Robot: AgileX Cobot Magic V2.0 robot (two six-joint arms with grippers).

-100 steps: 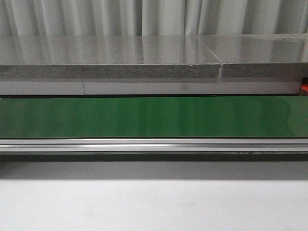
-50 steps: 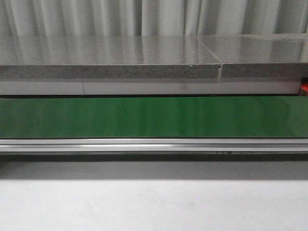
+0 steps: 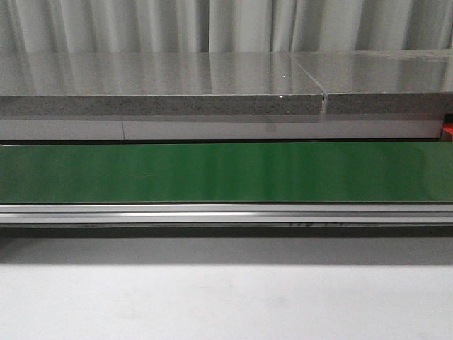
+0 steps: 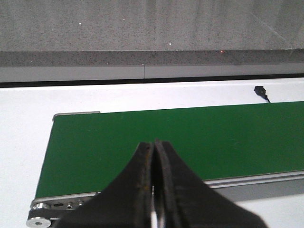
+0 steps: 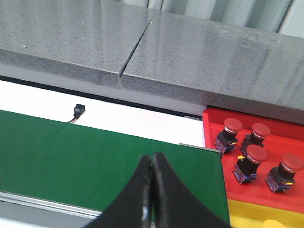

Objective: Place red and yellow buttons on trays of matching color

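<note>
Both grippers, left [image 4: 153,190] and right [image 5: 152,199], hover closed and empty over the bare green conveyor belt [image 3: 226,172]; four red buttons [image 5: 255,154] sit in the red tray [image 5: 216,121]. Risk: closed jaws may knock an arriving button aside.

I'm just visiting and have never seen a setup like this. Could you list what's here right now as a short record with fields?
belt: green conveyor belt, nothing on it
left gripper: shut, empty, over the belt's end
right gripper: shut, empty, over the belt's other end
red tray: beside the belt, holds four red buttons
yellow tray: next to the red tray, mostly out of view
behind the belt: grey stone counter
</note>
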